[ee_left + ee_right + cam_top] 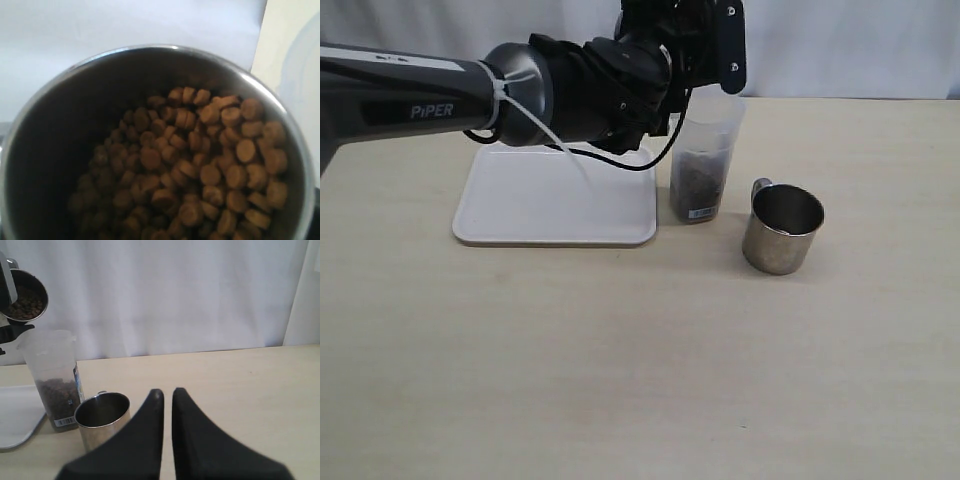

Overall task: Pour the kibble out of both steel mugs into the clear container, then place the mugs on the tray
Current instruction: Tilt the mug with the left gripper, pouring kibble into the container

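- Kibble [210, 165] is still mostly in the held mug [55, 140], which hangs tilted and aloft. The left jaws look clenched on it, though the contact itself is hidden.
- Clear container [705, 165] stands just below those jaws, partly filled.
- Risk: the mug mouth is nearly as wide as the container rim, so a fast tip likely throws pellets onto the tabletop [620, 380] or tray [555, 200].
- Risk: dropping the left jaws lower could knock the tall container over.
- Right jaws are nearly closed with nothing between them. The empty mug [782, 228] sits just ahead of them, untouched.
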Action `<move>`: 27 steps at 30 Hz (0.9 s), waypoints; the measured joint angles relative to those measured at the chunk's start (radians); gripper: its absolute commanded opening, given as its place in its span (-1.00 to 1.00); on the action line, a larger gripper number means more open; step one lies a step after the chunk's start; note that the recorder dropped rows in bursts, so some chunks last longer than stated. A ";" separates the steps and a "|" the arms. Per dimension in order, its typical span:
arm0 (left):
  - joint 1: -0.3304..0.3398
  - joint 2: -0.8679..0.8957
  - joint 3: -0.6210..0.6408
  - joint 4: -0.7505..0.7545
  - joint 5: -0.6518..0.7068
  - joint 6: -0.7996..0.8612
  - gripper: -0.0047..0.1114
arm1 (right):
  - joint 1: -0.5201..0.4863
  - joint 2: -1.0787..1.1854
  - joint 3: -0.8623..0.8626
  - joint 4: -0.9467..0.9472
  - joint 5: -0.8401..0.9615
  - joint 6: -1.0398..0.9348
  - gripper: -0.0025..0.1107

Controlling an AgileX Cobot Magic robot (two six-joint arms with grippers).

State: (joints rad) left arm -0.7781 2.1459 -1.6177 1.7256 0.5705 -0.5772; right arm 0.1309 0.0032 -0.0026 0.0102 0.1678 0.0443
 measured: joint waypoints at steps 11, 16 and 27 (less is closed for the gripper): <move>-0.023 0.000 0.000 0.000 0.026 0.131 -0.92 | 0.000 0.000 0.000 0.000 0.000 0.000 -0.87; -0.023 0.000 0.000 0.000 0.037 0.186 -0.92 | 0.000 0.000 0.000 0.000 0.000 0.000 -0.87; -0.023 0.002 -0.037 0.000 0.027 0.322 -0.92 | 0.000 0.000 0.000 0.000 0.000 0.000 -0.87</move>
State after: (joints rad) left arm -0.8012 2.1476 -1.6551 1.7256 0.5970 -0.2549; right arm 0.1309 0.0032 -0.0026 0.0102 0.1678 0.0443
